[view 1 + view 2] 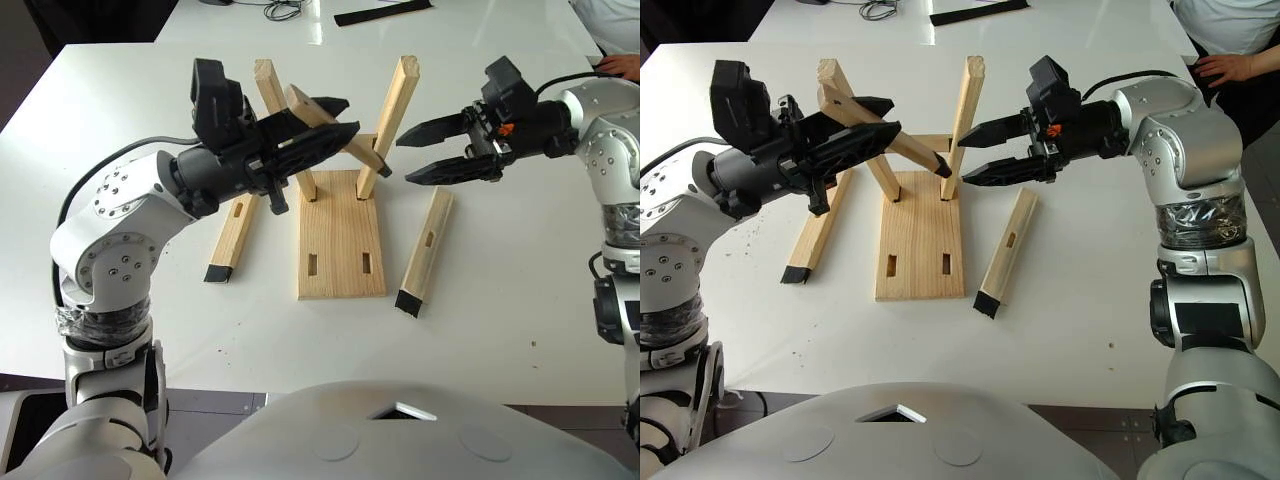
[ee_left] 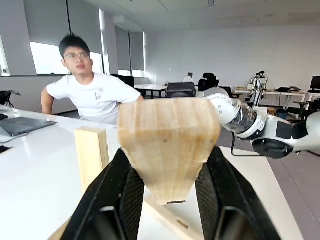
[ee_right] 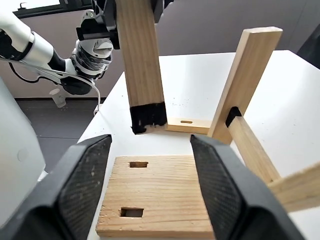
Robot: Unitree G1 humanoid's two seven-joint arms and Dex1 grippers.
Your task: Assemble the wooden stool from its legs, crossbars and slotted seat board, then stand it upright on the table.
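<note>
The slotted seat board (image 1: pixel 340 240) lies flat mid-table. Two legs stand tilted in its far slots, one on the left (image 1: pixel 268 85) and one on the right (image 1: pixel 395 105), with a crossbar (image 1: pixel 928 143) between them. My left gripper (image 1: pixel 345 118) is shut on a second crossbar (image 1: pixel 910 150), held slanted above the board with its black tip (image 3: pixel 147 115) pointing down. My right gripper (image 1: pixel 405 160) hangs open just right of the right standing leg, with nothing between its fingers (image 3: pixel 85 185). Two more legs lie flat, one on either side of the board (image 1: pixel 232 235) (image 1: pixel 425 250).
The board's two near slots (image 1: pixel 312 263) (image 1: pixel 366 262) are bare holes. A black strip (image 1: pixel 385 12) and cables (image 1: pixel 280 8) lie on the far table. The white table (image 1: pixel 500 340) has free room in front and to the right.
</note>
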